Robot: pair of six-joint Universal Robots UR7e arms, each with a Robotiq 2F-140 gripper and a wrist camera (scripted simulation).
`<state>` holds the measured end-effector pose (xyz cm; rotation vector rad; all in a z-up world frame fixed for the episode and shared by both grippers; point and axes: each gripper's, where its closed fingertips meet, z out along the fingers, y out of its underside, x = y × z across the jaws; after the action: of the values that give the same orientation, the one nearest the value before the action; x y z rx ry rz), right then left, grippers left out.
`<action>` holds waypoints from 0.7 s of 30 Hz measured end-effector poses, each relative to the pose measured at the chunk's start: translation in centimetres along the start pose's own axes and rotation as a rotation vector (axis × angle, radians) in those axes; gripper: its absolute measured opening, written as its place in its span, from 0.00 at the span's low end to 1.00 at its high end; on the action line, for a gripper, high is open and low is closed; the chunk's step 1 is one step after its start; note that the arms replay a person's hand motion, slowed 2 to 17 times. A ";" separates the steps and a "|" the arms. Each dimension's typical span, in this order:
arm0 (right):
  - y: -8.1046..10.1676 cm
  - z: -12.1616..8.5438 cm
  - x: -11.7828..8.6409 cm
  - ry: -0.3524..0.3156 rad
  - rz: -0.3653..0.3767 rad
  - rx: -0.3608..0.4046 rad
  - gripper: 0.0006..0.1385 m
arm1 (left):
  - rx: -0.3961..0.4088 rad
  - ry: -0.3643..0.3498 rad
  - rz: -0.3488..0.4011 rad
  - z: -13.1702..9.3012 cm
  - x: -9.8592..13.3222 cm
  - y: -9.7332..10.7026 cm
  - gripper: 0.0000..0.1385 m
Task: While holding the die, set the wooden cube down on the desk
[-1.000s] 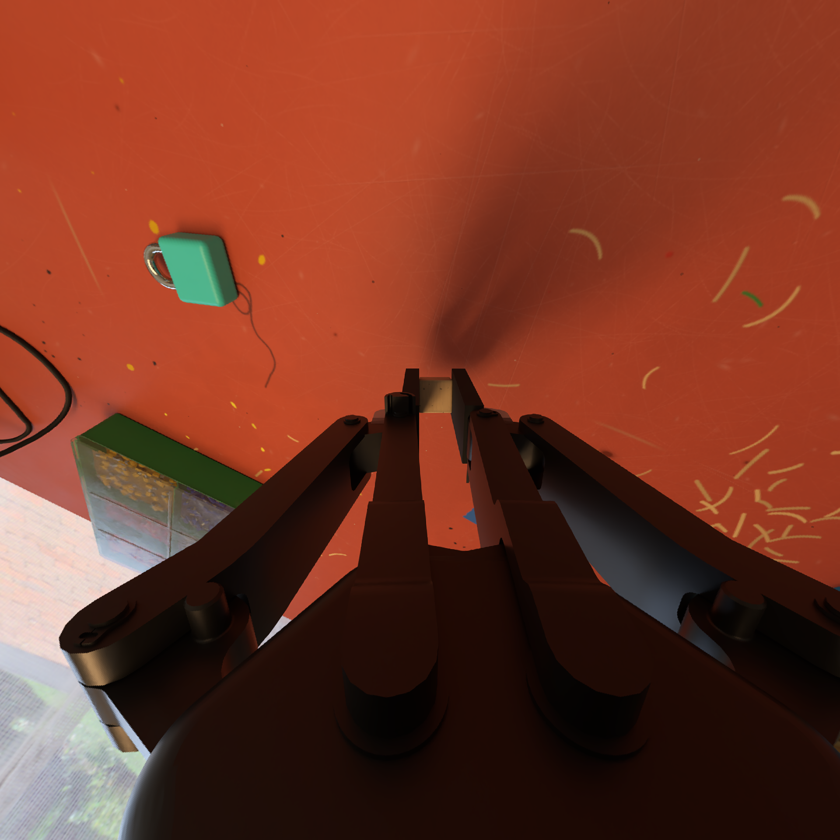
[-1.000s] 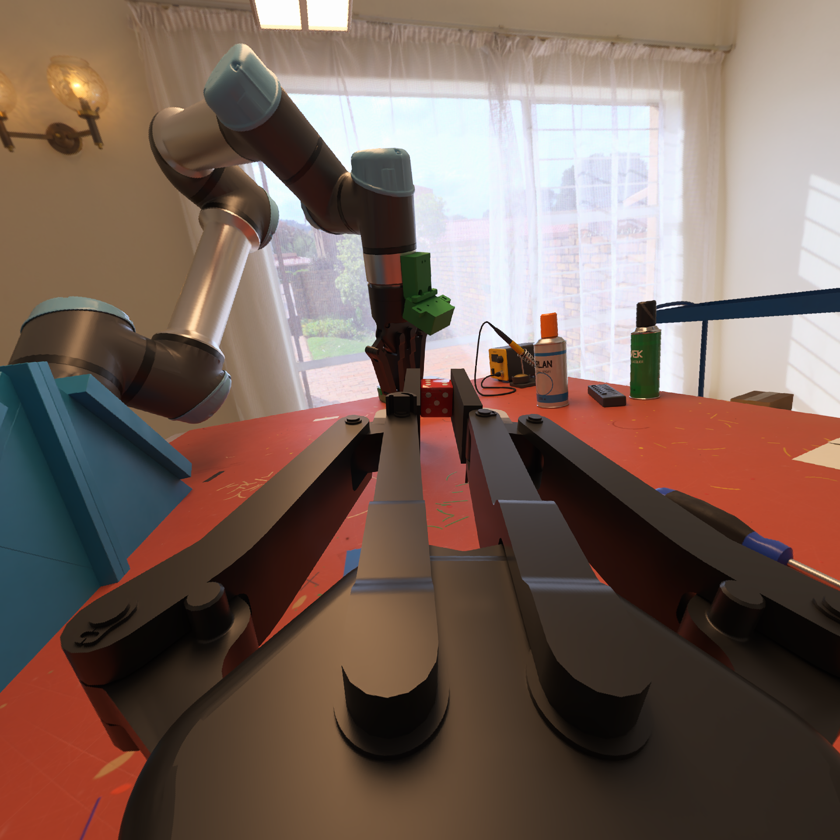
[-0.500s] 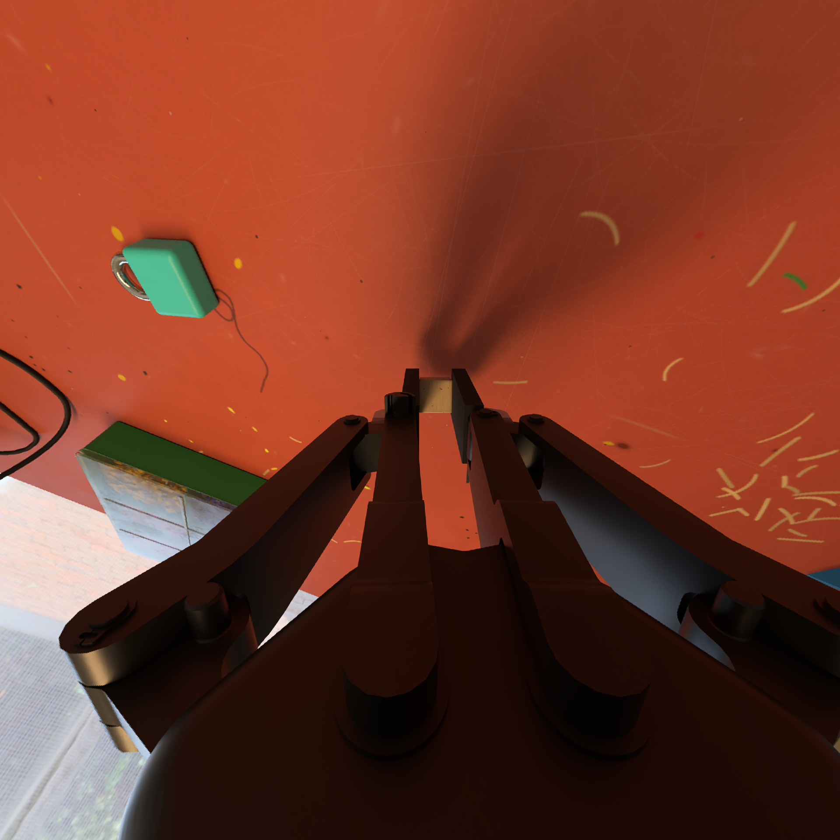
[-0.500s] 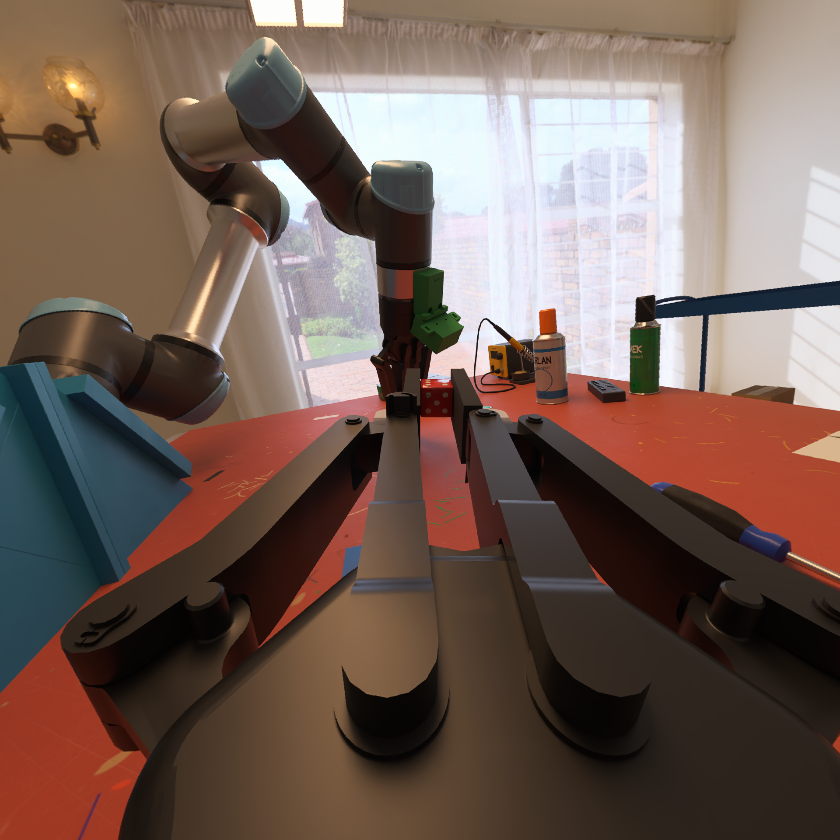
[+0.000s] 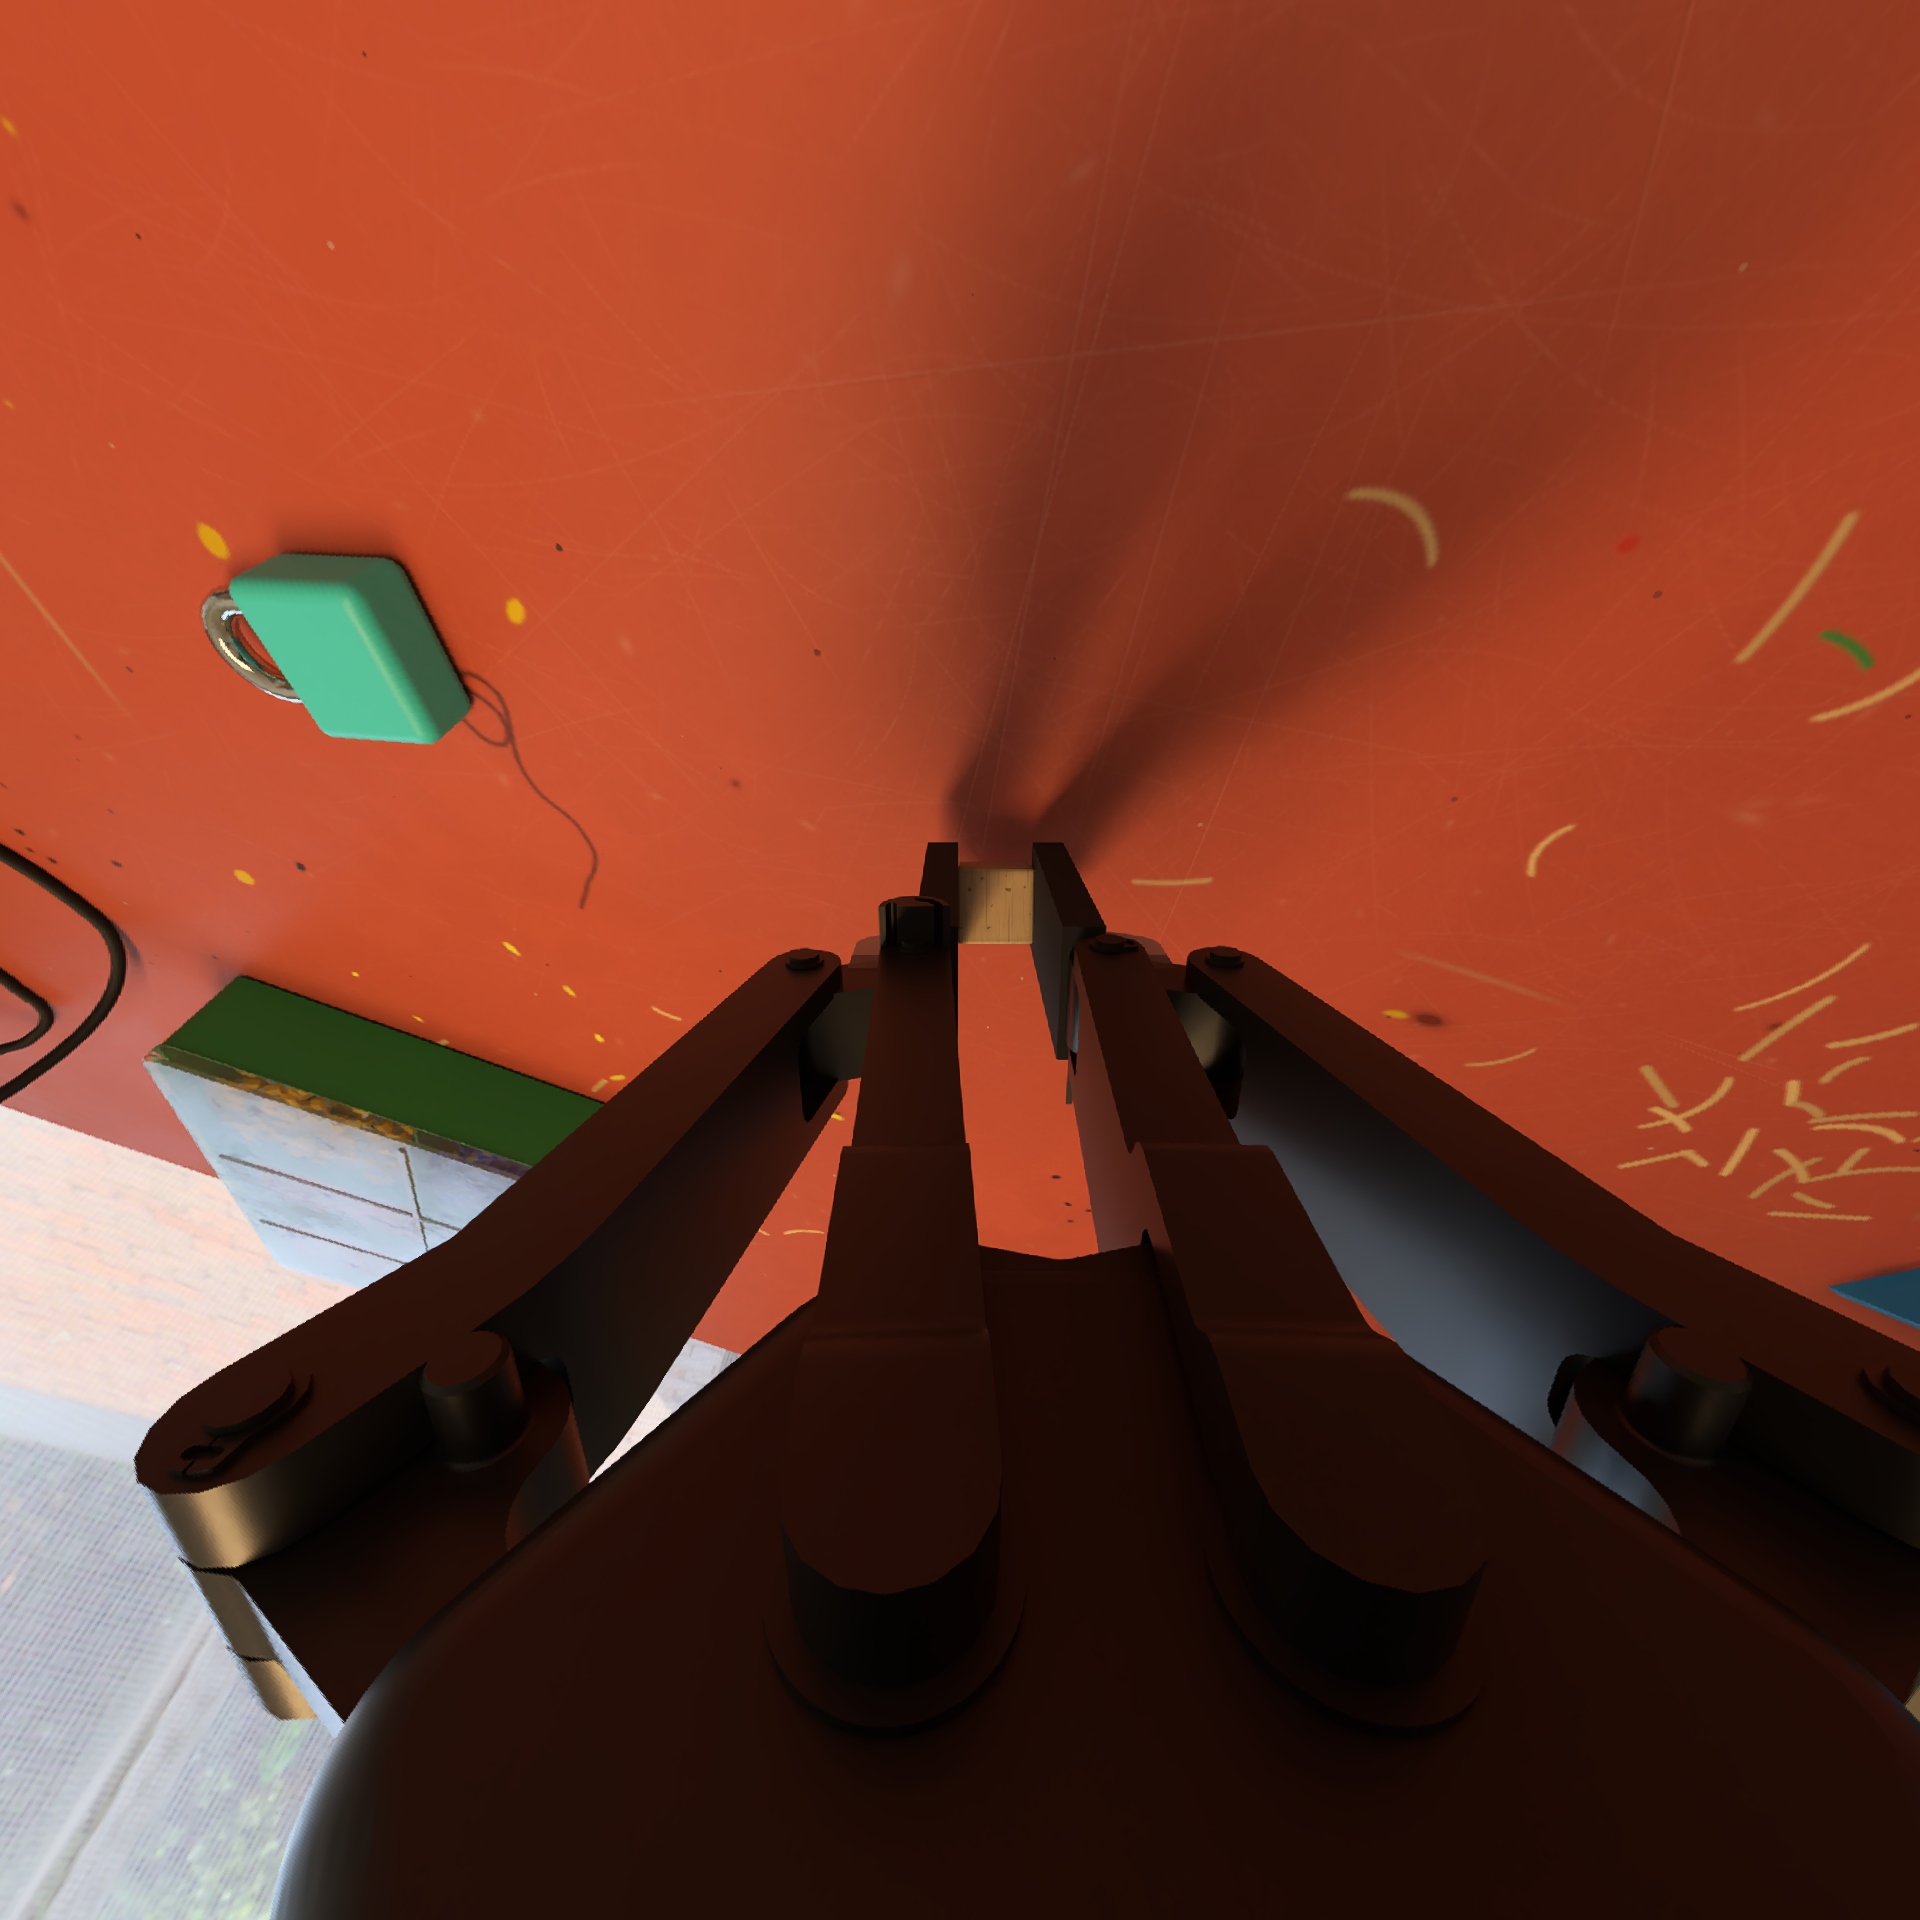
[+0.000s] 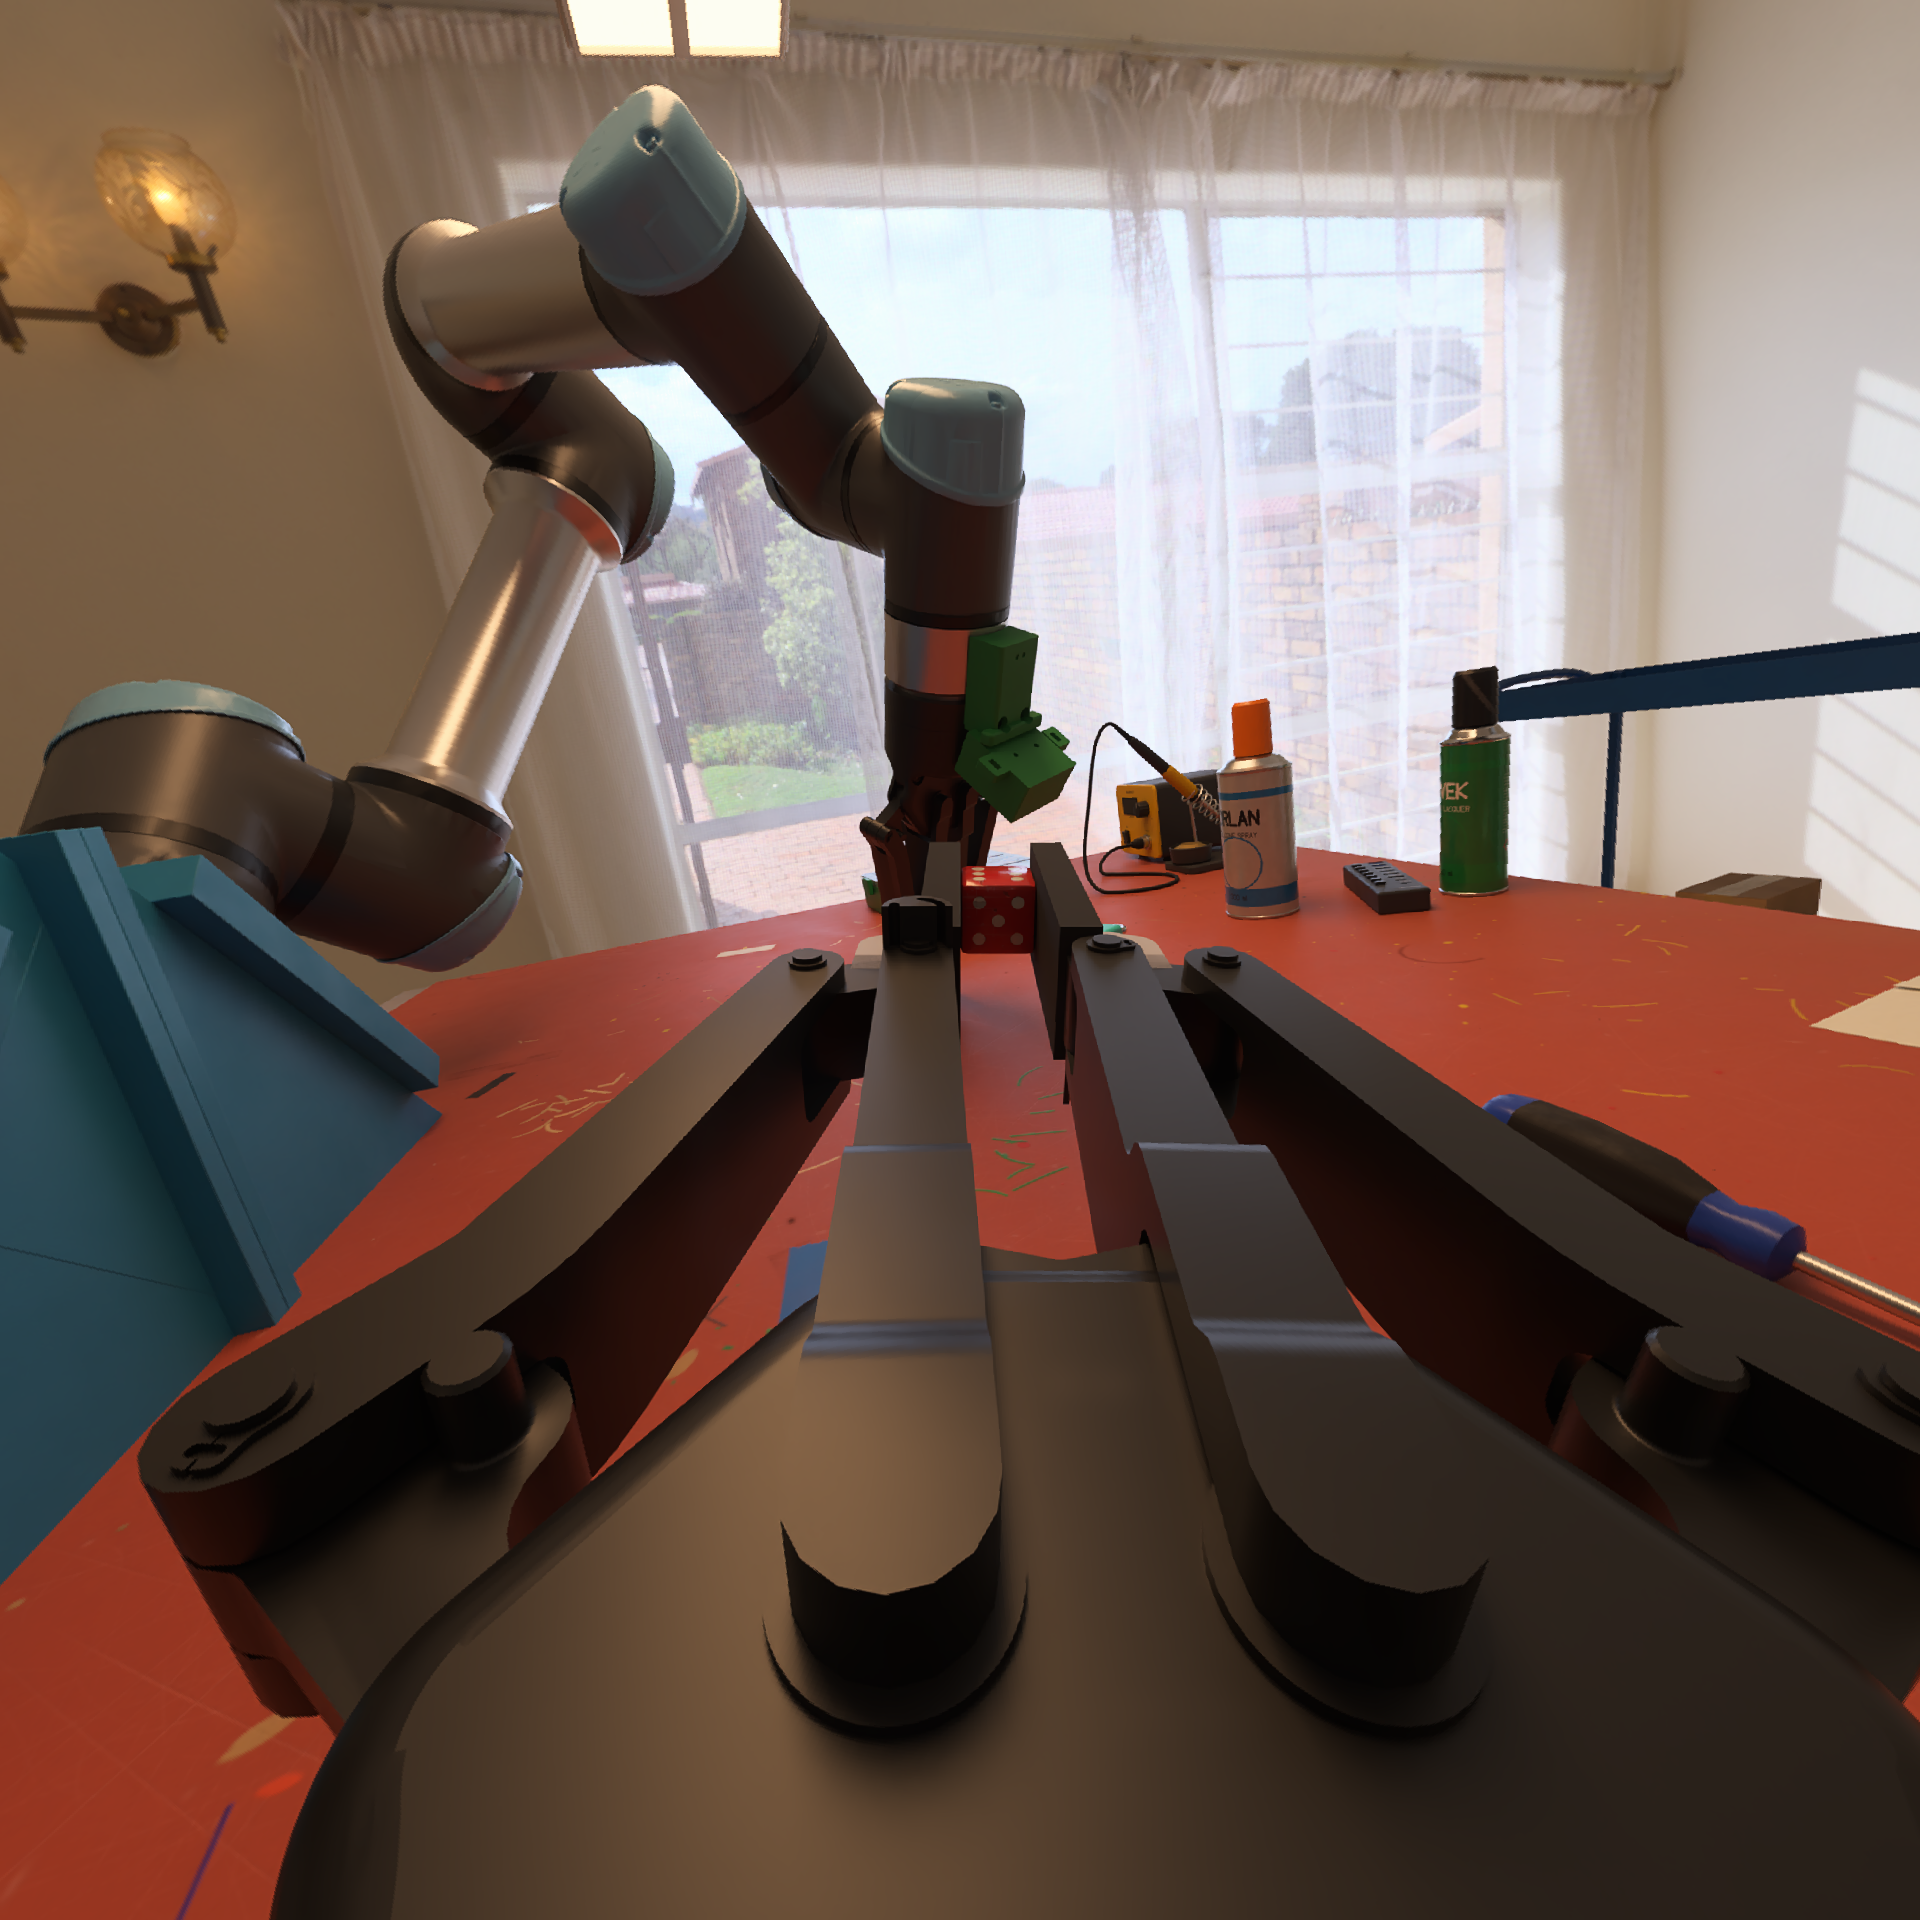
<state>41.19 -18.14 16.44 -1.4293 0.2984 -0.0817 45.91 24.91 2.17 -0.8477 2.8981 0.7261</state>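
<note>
In the left wrist view my left gripper [image 5: 995, 894] is shut on a small pale wooden cube [image 5: 994, 906], held between the fingertips close above the red desk [image 5: 935, 416]; its shadow meets the tips. In the right wrist view my right gripper [image 6: 995, 896] is shut on a red die with white dots [image 6: 996, 910], held level above the desk [image 6: 1455, 1018]. The left arm [image 6: 945, 582] stands behind the die, its gripper pointing down at the desk.
A green padlock [image 5: 348, 649], a green-edged box [image 5: 343, 1112] and a black cable [image 5: 62, 997] lie left of the left gripper. A blue base [image 6: 156, 1091], two spray cans [image 6: 1257, 821], a soldering station [image 6: 1143, 821] and a screwdriver [image 6: 1662, 1195] show in the right wrist view.
The left arm has swung a little across the right wrist view and come lower toward the desk; padlock and box look larger. Both grips are unchanged and the right gripper has stayed put.
</note>
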 end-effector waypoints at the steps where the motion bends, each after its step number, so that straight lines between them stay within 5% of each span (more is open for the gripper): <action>1: 0.0 0.0 0.0 0.000 0.000 0.000 0.13 | 0.002 0.002 -0.001 0.0 0.0 0.0 0.14; 21: 0.0 -0.1 0.2 0.000 0.005 0.002 0.13 | 0.091 0.051 -0.035 -0.6 -0.1 -1.5 0.14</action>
<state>41.33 -18.30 16.43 -1.4265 0.3015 -0.0775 46.80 23.60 2.03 -0.9168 2.9273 0.5729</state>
